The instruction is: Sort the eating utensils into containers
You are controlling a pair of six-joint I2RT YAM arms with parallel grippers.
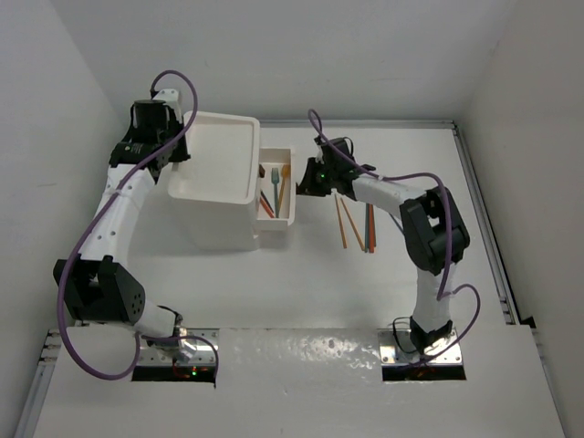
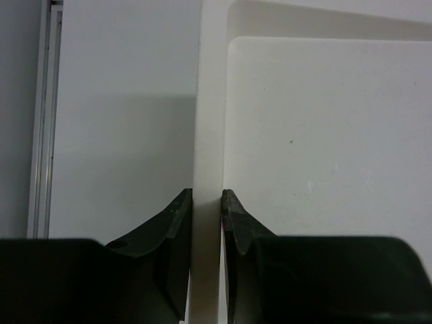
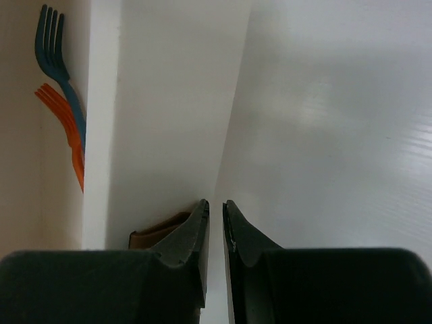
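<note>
A tall white drawer unit point(image 1: 219, 155) with a tray-like top stands left of centre. One white drawer point(image 1: 291, 196) is pulled out to its right and holds a teal fork point(image 1: 275, 187), an orange fork point(image 1: 284, 181) and orange sticks. Both forks also show in the right wrist view, the teal fork point(image 3: 57, 61) and the orange fork point(image 3: 66, 125). My left gripper point(image 1: 180, 151) is shut on the unit's left top rim point(image 2: 207, 135). My right gripper point(image 1: 308, 181) is shut and empty at the drawer front, its left finger point(image 3: 192, 233) beside the brown knob point(image 3: 154, 236). Loose utensils point(image 1: 356, 224) lie on the table to the right.
The loose utensils are orange sticks point(image 1: 342, 222) and a teal piece point(image 1: 369, 217) under the right forearm. White walls close in the left, back and right sides. A metal rail point(image 1: 484, 237) runs along the table's right edge.
</note>
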